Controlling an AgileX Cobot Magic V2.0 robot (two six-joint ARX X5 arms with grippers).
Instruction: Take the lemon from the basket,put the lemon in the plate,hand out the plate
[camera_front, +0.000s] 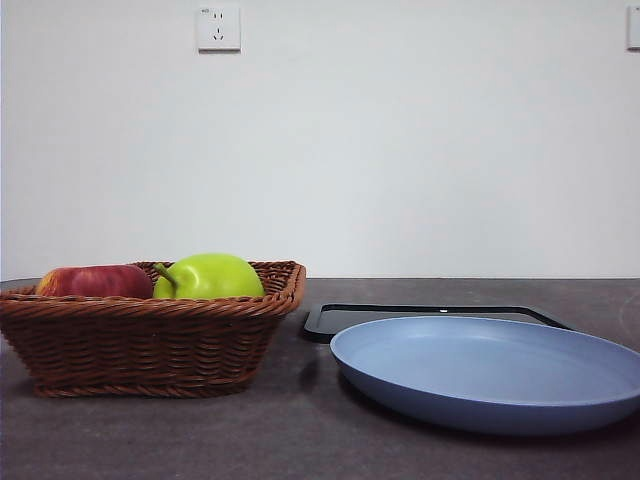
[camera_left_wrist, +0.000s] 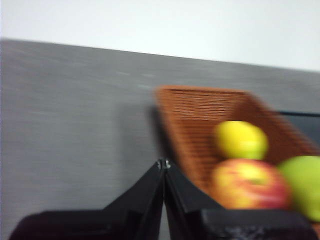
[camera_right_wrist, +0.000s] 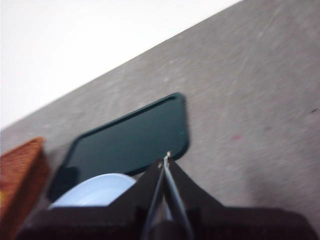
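Lemon (camera_left_wrist: 241, 140) lies inside the wicker basket (camera_front: 150, 335) at lower left of the front view, beside a red apple (camera_front: 95, 281) and green pear (camera_front: 210, 276). Blue plate (camera_front: 490, 370) lower right, black tray (camera_front: 430, 313) behind it. Left gripper (camera_left_wrist: 163, 164) and right gripper (camera_right_wrist: 166, 159): jaws pressed together, holding nothing.

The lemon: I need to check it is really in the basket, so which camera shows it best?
The left wrist view: the lemon lies in the basket beside the red apple, though blurred. The front view hides it behind the basket's rim, showing only the apple and green fruit. The right wrist view catches just a basket corner.
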